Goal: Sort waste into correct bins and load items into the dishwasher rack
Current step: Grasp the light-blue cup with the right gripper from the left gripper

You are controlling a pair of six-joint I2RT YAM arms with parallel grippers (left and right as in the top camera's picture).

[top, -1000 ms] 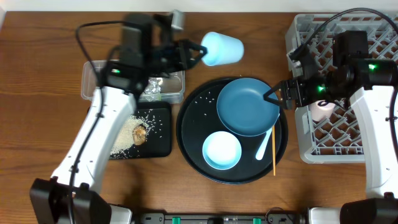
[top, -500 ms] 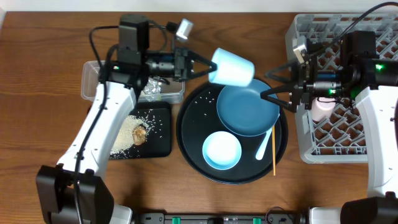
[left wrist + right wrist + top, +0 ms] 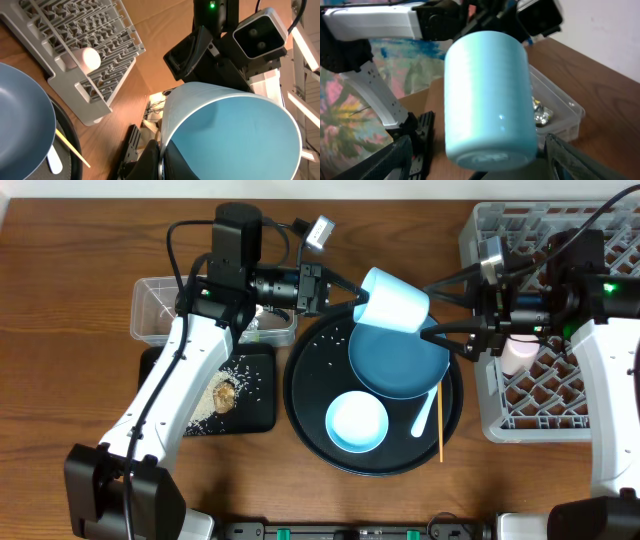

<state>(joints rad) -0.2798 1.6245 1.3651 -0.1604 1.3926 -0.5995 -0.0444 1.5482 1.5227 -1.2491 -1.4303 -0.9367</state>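
My left gripper [image 3: 358, 298] is shut on the rim of the light blue cup [image 3: 397, 301] and holds it in the air on its side, above the dark blue plate [image 3: 395, 360]. In the left wrist view its fingers [image 3: 152, 159] pinch the cup [image 3: 225, 130] wall. My right gripper [image 3: 438, 308] stands open, one finger on each side of the cup's base, apart from it. From the right wrist, the cup [image 3: 490, 90] base faces the right gripper [image 3: 482, 167]. The light blue bowl [image 3: 356, 422], pale blue spoon [image 3: 427, 412] and chopstick [image 3: 441, 425] lie nearby. A pinkish-white cup [image 3: 518, 356] is in the dishwasher rack [image 3: 600, 240].
Plate, bowl, spoon and chopstick rest on a round black tray [image 3: 300, 395] scattered with rice. The black rectangular tray [image 3: 258, 415] holds rice [image 3: 203, 398] and a brown lump [image 3: 224, 393]. The clear tub [image 3: 158, 305] holds a silver wrapper [image 3: 250, 326].
My left arm has carried the cup rightward from the table's back to above the plate. My right gripper has risen higher above the plate's edge and now faces the cup's base.
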